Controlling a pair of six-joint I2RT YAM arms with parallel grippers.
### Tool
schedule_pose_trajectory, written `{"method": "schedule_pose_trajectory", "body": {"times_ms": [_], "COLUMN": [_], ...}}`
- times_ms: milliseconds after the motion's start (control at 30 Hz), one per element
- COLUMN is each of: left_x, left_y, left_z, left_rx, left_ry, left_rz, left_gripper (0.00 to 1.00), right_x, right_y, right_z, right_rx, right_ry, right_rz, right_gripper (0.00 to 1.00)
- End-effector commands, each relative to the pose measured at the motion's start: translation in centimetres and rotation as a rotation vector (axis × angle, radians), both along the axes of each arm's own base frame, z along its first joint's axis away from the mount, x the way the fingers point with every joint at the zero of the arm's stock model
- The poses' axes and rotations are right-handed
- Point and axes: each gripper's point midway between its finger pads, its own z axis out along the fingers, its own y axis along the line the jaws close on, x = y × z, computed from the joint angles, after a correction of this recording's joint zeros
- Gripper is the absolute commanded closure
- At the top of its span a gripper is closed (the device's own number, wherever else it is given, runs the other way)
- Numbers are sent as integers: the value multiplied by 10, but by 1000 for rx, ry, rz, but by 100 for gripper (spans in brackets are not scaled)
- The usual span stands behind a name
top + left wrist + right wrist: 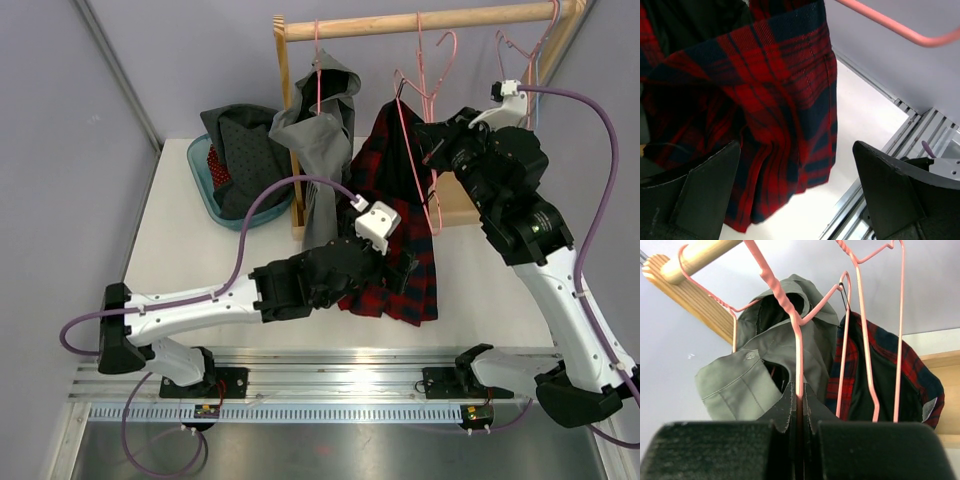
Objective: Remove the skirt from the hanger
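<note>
Right wrist: our right gripper (799, 407) pinches the hanger (798, 350), left gripper (795, 172) gapes at skirt (765, 100). Snagging could wrench it free.

The skirt (398, 190) drapes from the hanger (436, 212) below the wooden rail (400, 22), the left end effector (403, 266) at its lower half.

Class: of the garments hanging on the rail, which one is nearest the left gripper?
The red-and-navy tartan skirt, just ahead of the left gripper; the plain grey garment hangs farther off.
</note>
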Motion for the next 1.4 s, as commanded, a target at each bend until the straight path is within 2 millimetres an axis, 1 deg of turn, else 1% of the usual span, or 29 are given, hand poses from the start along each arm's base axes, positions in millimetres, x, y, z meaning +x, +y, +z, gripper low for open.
{"method": "schedule_pose_trajectory", "body": {"times_ms": [0,33,67,100,167,233,267,333,400,433,500,533,600,667,700,800,867,900,933,967,1000,1067,1100,1133,1167,1200,1233,1267,1367], "left_x": [0,-2,-2,-2,-2,-1,2,5,6,6,8,8,5,-6,-11,-33,-57,-64,-80,-90,-108,-129,-139,-155,-165,-171,-183,-188,-205], "left_y": [-29,-33,-38,-42,-48,-51,-51,-52,-52,-52,-51,-50,-48,-44,-38,-29,-32,-31,-35,-37,-43,-50,-52,-57,-65,-69,-72,-77,-80], "left_z": [25,22,28,24,28,28,30,34,42,42,38,44,39,36,42,50,55,62,65,63,75,76,86,85,76,72,71,62,52], "left_rx": [-125,-119,-154,-153,-178,-189,-200,-205,-210,-205,-174,-177,-146,-133,-140,-137,-126,-124,-119,-96,-103,-76,-82,-73,-44,-31,-30,-8,10], "left_ry": [-34,-29,-34,-28,-34,-40,-45,-59,-77,-79,-77,-76,-67,-71,-83,-84,-88,-101,-107,-111,-132,-142,-160,-160,-157,-160,-161,-155,-140], "left_rz": [-38,-50,-59,-63,-71,-66,-51,-43,-39,-38,-26,-26,-40,-63,-75,-151,-237,-256,-297,-330,-373,-442,-469,-508,-537,-552,-576,-589,-623], "left_gripper": [1,1,1,1,2,13,31,52,80,87,100,100,100,100,100,100,100,100,100,100,100,100,100,100,100,100,100,100,100], "right_x": [-30,-32,-35,-37,-40,-44,-47,-49,-53,-52,-56,-57,-56,-53,-51,-43,-36,-34,-29,-25,-22,-14,-12,-9,-6,-5,-2,0,5], "right_y": [-3,-4,-4,-4,-3,-4,-6,-6,-8,-8,-11,-12,-14,-14,-14,-14,-14,-13,-13,-12,-11,-11,-10,-10,-11,-12,-11,-12,-9], "right_z": [57,57,60,61,63,66,68,66,67,62,62,60,57,50,48,37,30,28,25,22,20,16,16,16,15,14,14,14,15], "right_rx": [149,153,165,167,173,177,184,187,196,194,199,201,194,178,175,173,175,177,182,188,195,200,206,209,213,214,215,213,200], "right_ry": [-145,-142,-145,-146,-143,-146,-151,-142,-145,-133,-138,-139,-138,-128,-126,-121,-119,-118,-123,-122,-126,-121,-125,-125,-126,-127,-131,-133,-135], "right_rz": [47,47,56,61,71,77,79,78,81,79,73,72,60,51,47,27,6,1,-6,-15,-19,-43,-47,-57,-77,-89,-94,-105,-105], "right_gripper": [100,100,100,100,100,100,100,100,100,100,100,100,100,100,100,100,100,100,100,100,100,100,100,100,100,100,100,100,100]}}
